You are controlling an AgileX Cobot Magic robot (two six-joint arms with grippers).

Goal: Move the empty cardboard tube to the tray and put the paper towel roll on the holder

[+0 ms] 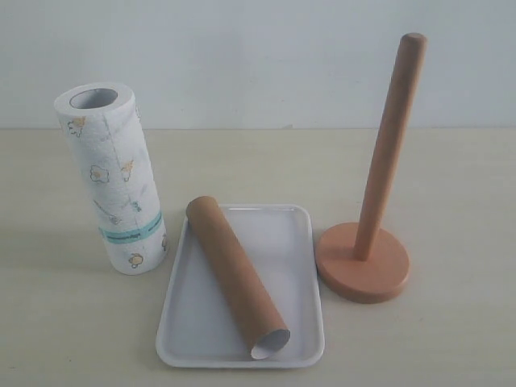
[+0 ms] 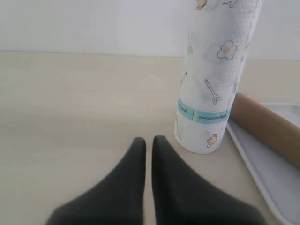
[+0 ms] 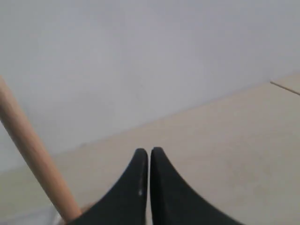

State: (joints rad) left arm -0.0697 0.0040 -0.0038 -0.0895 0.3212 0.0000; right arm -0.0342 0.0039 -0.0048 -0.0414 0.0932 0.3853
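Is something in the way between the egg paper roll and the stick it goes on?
Yes, on the table: the tray with the cardboard tube lying in it sits between the paper towel roll and the holder. Both lie low, so lifting the roll over them should probably work. The holder's pole is bare.

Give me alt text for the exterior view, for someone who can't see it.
A brown cardboard tube lies diagonally in a white tray on a beige table. A printed paper towel roll stands upright to the tray's left; a bare wooden holder stands to its right.
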